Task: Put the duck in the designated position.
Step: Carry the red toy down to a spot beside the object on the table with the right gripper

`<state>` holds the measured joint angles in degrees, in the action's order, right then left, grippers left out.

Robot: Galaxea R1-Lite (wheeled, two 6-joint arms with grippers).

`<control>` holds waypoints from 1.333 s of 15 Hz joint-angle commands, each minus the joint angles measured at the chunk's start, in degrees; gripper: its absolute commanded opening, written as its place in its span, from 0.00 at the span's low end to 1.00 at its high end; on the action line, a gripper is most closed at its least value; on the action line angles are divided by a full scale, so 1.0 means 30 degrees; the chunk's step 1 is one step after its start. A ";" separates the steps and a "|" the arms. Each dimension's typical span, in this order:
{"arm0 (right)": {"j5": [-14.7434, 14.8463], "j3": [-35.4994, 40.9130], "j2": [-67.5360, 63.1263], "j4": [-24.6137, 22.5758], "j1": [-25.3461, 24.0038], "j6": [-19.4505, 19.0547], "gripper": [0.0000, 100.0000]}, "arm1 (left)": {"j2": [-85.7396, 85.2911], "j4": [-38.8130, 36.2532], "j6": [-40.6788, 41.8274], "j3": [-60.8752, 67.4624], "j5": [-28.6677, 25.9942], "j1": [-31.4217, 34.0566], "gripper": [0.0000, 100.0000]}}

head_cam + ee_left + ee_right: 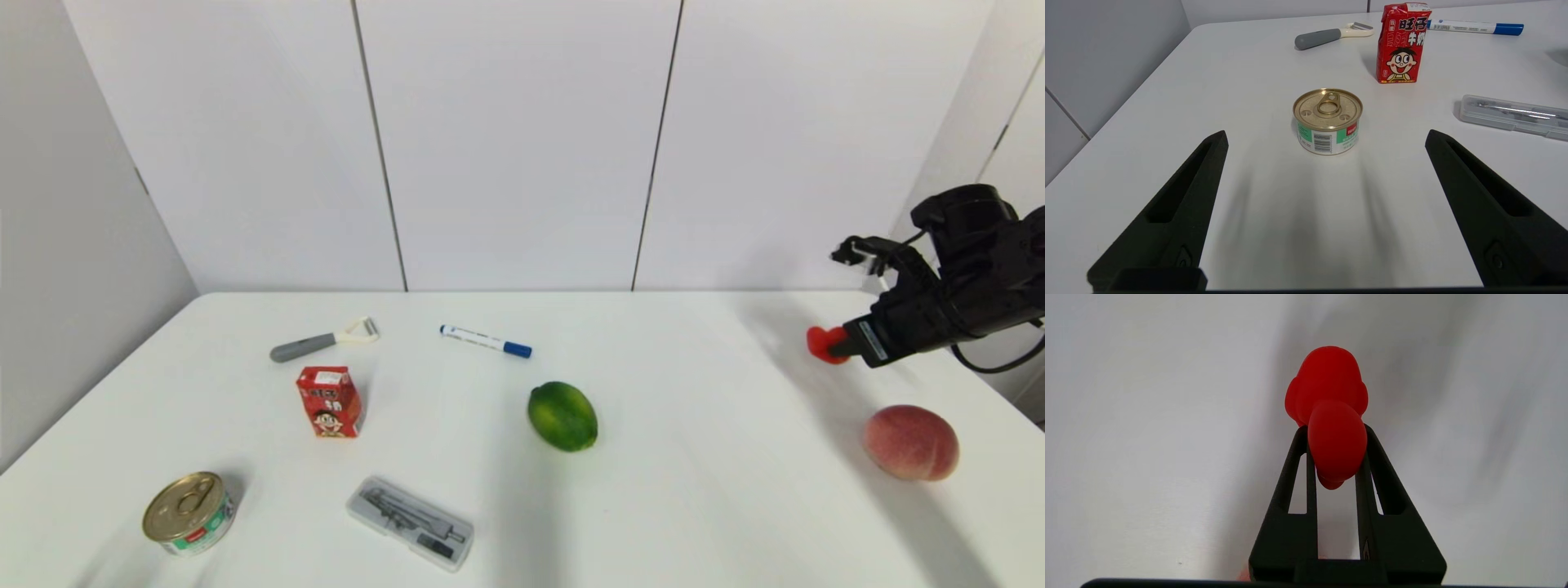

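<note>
- The right gripper (pixel 834 347), at the right edge of the head view, pinches the duck (pixel 819 342) between its fingertips (pixel 1367 457), held above the table (pixel 702 490).
- The left gripper (pixel 1327 171) stands spread and idle, with a can (pixel 1327 121) on the table beyond its fingers.
- To do this step well, I judge: keep the pinch firm, carry level, lower until the base touches, then let go; the designated spot is not marked in view.
- The duck's long axis runs along the fingers, sticking out past the tips toward frame left in the head view; its beak is hidden, so facing is unclear.
- The peach (pixel 911 442) lies lower right, the green fruit (pixel 562 416) centre.
</note>
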<state>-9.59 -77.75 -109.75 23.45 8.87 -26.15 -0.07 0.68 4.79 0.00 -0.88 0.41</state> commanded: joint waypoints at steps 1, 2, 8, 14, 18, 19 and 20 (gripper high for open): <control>-0.0025 -0.0011 -0.0652 0.0063 0.0382 -0.0102 0.00 | 0.0024 0.0007 0.0014 0.0000 0.0000 0.0008 1.00; -0.0054 -0.0011 -0.0828 0.0033 0.0382 -0.0131 0.00 | 0.0024 0.0007 0.0014 0.0000 0.0000 0.0008 1.00; -0.0113 -0.0011 -0.1502 -0.0113 0.0382 -0.0131 0.00 | 0.0024 0.0007 0.0014 0.0000 0.0000 0.0008 1.00; -0.0230 -0.0011 -0.1912 -0.0172 0.0645 -0.0600 1.00 | 0.0024 0.0007 0.0014 0.0000 0.0000 0.0008 1.00; -0.0230 -0.0040 -0.1824 -0.0230 0.0645 -0.0659 1.00 | 0.0024 0.0007 0.0014 0.0000 0.0000 0.0008 1.00; -0.0259 -0.0186 -0.1824 -0.0435 0.0645 -0.0659 1.00 | 0.0024 0.0007 0.0014 0.0000 0.0000 0.0008 1.00; -0.0259 -0.0303 -0.1737 -0.0757 0.0645 -0.0629 1.00 | 0.0024 0.0007 0.0014 0.0000 0.0000 0.0008 1.00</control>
<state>-10.28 -78.12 -115.37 21.91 10.80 -27.97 -0.07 0.68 4.79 0.00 -0.88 0.41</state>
